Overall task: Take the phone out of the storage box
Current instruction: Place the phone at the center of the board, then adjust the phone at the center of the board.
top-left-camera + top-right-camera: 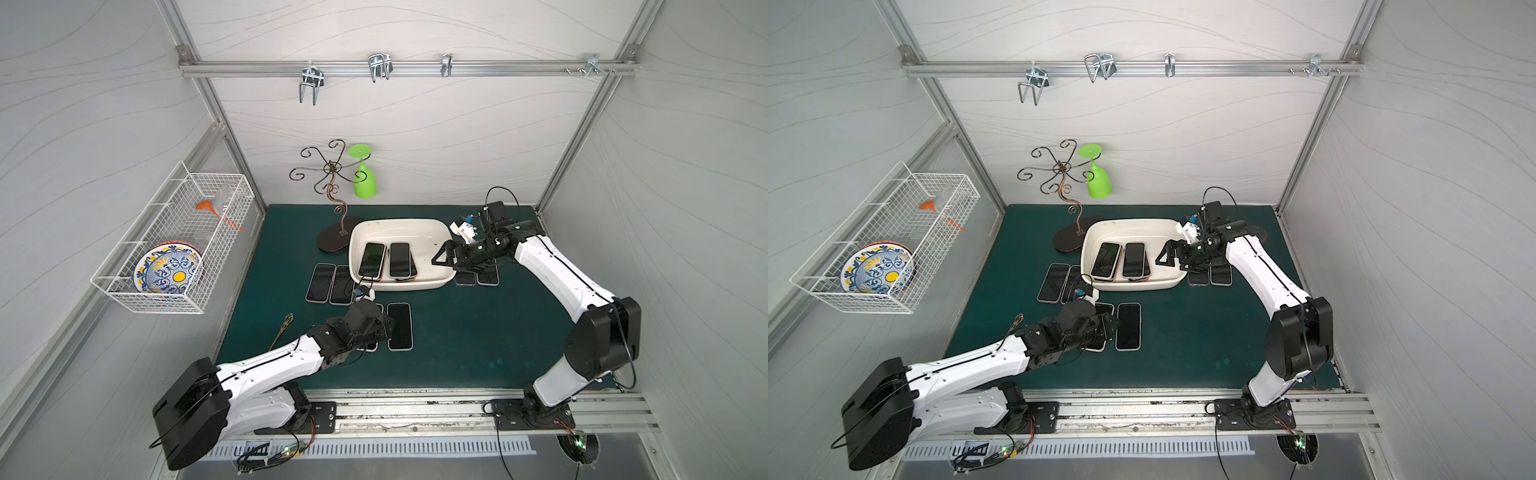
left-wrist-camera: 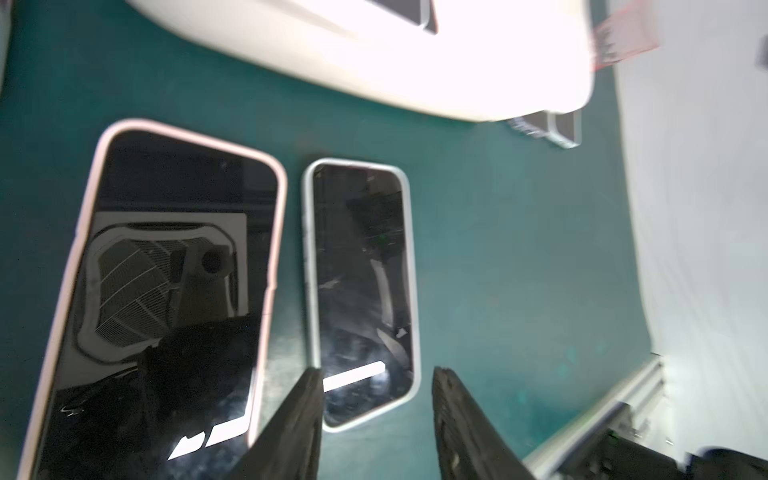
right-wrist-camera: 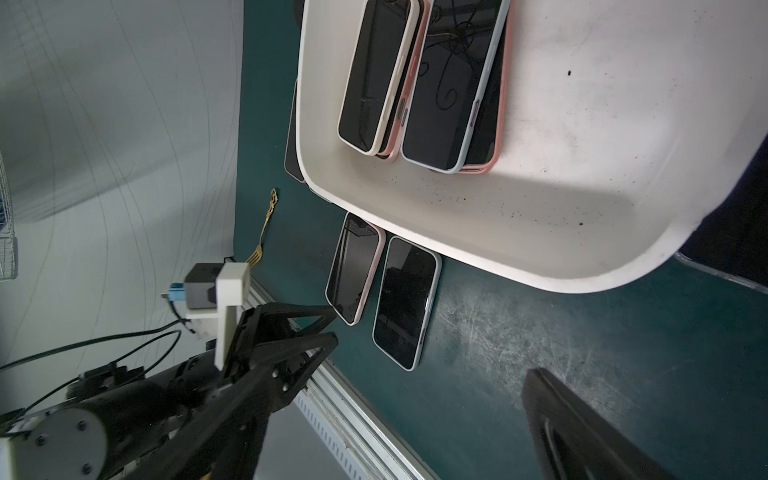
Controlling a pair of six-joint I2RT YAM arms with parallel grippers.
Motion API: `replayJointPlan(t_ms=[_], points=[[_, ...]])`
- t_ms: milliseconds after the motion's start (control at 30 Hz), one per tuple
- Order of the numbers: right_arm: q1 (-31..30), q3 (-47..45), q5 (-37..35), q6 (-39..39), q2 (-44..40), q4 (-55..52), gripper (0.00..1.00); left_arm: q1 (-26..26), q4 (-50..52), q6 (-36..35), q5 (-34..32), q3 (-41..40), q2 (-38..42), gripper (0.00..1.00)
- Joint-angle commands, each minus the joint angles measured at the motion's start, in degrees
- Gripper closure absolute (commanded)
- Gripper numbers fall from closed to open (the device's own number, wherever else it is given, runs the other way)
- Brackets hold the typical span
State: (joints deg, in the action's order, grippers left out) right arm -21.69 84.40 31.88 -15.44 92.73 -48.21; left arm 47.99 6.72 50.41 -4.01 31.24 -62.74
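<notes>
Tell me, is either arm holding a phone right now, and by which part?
Nothing is held. The left tool stands open over one end of a phone lying on the mat; the right tool is wide open and empty.

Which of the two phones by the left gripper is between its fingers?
The slim black phone with the pale grey-blue rim: its near end shows between the fingers of the open left gripper. The pink-rimmed black phone lies beside it, outside them.
</notes>
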Motion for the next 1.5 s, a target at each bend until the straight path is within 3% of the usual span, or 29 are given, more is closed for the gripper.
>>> replayJointPlan(t_ms=[0, 33, 100, 133, 367, 567, 767, 967, 1467], points=[[-0.76, 1.73, -0.21, -0.16, -0.29, 0.81, 0.01, -0.30, 10.15, -2.55, -3.69, 5.57, 3.87, 0.56], [-0.90, 1.65, -0.23, -0.04, -0.27, 0.96, 0.01, -0.44, 13.45, -2.85, -5.90, 5.84, 4.63, 0.65], [-1.22, 1.56, -0.24, -0.03, 0.12, 0.88, 0.01, -1.47, 18.09, -2.99, -8.88, 4.86, 6.05, 0.92], [-1.42, 1.56, -0.28, 0.14, 0.27, 0.76, 0.01, -2.54, 20.21, -2.60, -9.64, 4.26, 6.44, 1.00], [-2.04, 2.96, -0.50, 0.41, 1.26, 0.53, 0.01, -8.69, 27.35, -1.02, -10.71, 0.13, 6.07, 1.00], [-4.74, 8.10, -1.74, 0.33, 5.03, -0.07, 0.01, -9.19, 25.83, -1.10, -11.29, -1.55, 2.22, 1.00], [-8.78, 20.76, -13.08, 0.64, 15.93, -6.26, 0.01, -9.37, 22.80, -2.22, -12.02, -2.75, -3.25, 1.00], [-10.95, 30.08, -20.66, 0.16, 26.42, -9.06, 0.01, -9.39, 16.03, -3.43, -7.74, -4.12, -9.06, 1.00], [-9.43, 22.06, -17.76, -1.32, 24.19, -3.23, 0.01, -6.02, 8.67, -4.18, -1.53, -2.65, -10.29, 1.00]])
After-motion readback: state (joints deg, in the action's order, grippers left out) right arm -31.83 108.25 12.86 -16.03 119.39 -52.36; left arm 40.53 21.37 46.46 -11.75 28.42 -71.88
